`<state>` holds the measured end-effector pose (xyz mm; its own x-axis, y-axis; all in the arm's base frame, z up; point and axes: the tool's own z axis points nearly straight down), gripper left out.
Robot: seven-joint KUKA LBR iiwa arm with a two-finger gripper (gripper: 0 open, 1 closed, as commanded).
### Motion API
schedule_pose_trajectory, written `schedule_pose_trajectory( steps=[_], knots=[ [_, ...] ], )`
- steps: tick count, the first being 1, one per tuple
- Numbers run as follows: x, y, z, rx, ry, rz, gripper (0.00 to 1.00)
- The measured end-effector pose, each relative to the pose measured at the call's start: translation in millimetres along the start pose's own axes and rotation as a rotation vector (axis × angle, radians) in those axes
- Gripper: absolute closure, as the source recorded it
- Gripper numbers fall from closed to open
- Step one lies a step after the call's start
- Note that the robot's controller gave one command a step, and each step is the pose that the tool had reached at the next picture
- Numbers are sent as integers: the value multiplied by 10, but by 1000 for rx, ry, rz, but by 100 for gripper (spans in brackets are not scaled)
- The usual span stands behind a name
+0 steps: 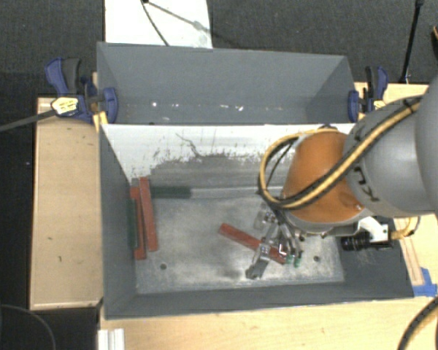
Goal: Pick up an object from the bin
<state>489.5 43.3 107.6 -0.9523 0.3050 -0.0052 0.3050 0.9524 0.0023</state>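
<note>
Near the bin's [197, 265] front right, fingers [276, 254] cover a red-brown stick's [237, 235] end; their grip cannot be told.

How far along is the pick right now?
Done: the gripper sits low over the bin floor, at the right end of a red-brown stick lying slantwise mid-bin. In hand: the grasp; whether the stick is gripped I cannot tell. Left: the lift, since the stick seems to rest on the floor. The red sticks by the left wall lie side by side.
</note>
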Motion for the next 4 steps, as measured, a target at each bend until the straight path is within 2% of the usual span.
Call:
schedule_pose_trajectory(
  steps=[1, 2, 3, 4],
  knots=[
    [100, -9, 386, 5, 7, 438, 0],
    [101, -12, 385, 5, 8, 437, 0],
    [103, -11, 386, 5, 8, 437, 100],
    [101, -12, 260, 2, 2, 435, 100]
  ],
)
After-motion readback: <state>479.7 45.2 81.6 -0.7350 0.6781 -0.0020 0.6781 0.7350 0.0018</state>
